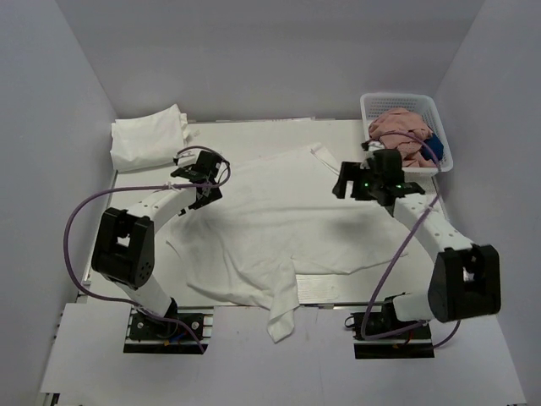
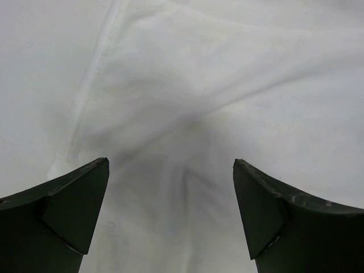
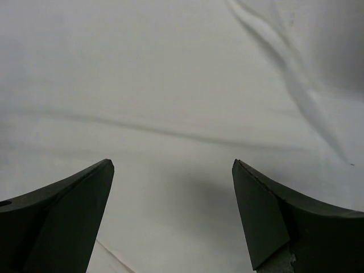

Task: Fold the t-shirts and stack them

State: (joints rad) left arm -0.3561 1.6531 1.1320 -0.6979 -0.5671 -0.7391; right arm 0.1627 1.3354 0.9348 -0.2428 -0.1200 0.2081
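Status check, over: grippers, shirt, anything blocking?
Left gripper, right gripper open, empty. White t-shirt spread out, unfolded, one corner off the near edge. Folded shirt far left, basket far right, nothing blocking.

White t-shirt [image 1: 279, 228], unfolded, spread flat but wrinkled across the middle of the table [image 1: 254, 134], its cloth bunched along the near side; one corner, possibly a sleeve, droops over the near edge. Folded white bundle [image 1: 150, 139] lies at the far left corner, apart.
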